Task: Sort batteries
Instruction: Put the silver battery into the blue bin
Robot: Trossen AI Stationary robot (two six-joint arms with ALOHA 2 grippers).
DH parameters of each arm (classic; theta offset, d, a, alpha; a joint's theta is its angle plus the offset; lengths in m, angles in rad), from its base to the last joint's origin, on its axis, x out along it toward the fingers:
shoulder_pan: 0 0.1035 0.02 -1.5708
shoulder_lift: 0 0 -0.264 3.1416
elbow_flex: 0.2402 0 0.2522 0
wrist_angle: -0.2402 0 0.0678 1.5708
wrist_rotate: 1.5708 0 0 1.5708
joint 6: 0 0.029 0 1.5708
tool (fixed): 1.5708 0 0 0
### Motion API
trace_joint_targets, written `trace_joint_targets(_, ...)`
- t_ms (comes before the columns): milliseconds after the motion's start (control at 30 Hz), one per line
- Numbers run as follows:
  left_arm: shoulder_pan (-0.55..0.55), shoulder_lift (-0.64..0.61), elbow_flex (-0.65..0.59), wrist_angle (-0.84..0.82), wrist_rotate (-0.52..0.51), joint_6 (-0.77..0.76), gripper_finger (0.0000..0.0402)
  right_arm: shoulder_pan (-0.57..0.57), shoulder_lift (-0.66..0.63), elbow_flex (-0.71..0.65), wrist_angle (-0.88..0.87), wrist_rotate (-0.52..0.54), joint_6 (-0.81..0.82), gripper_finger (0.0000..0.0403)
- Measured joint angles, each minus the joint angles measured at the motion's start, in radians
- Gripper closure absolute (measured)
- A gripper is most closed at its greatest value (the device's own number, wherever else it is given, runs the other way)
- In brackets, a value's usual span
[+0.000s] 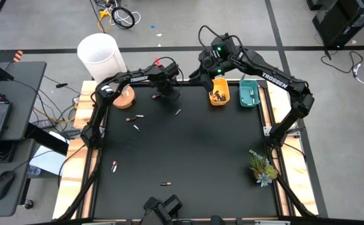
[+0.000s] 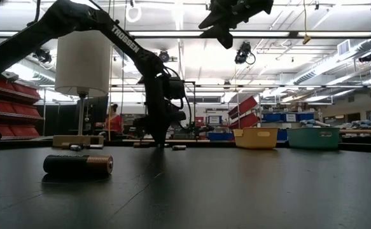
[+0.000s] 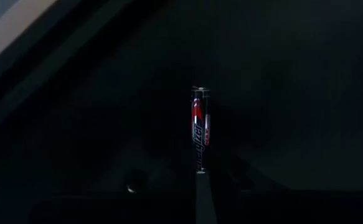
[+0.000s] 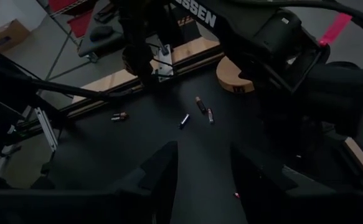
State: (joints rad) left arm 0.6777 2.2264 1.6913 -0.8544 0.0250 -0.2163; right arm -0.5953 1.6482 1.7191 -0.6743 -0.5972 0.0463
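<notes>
Left gripper (image 1: 167, 94) down at the black table (image 1: 188, 156), fingers clenched on a red-and-black battery (image 3: 200, 134) held between the tips. Loose batteries (image 1: 135, 119) lie beside and below it on the mat. Right gripper (image 4: 200, 177), fingers apart and grasping nothing, hovers beyond, left of the yellow tray (image 1: 219, 94); teal tray (image 1: 249, 94) just past that.

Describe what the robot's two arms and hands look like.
Both arms are dark, slim and jointed, with white TROSSEN lettering on the left arm and right arm. A green light glows near the right wrist. The right hand has two dark, wedge-shaped fingers.
</notes>
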Motion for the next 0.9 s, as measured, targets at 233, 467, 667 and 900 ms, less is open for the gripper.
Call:
trace_joint_targets(233,-0.024,0.003,0.025,-0.057,0.003,0.012,0.0375,-0.002,0.000,0.000,0.000,0.000,0.000,0.0247)
trace_joint_targets(467,-0.040,0.014,0.159,-0.162,0.048,0.124,0.0399,-0.028,-0.002,0.000,-0.010,0.001,-0.003,0.0247)
trace_joint_targets(667,-0.037,0.011,0.230,-0.195,0.084,0.134,0.0394,-0.068,-0.057,0.000,-0.078,0.101,-0.044,0.0247)
trace_joint_targets(900,-0.086,0.009,0.283,-0.190,0.135,0.039,0.0337,-0.076,-0.113,-0.033,-0.438,0.173,-0.090,0.0247)
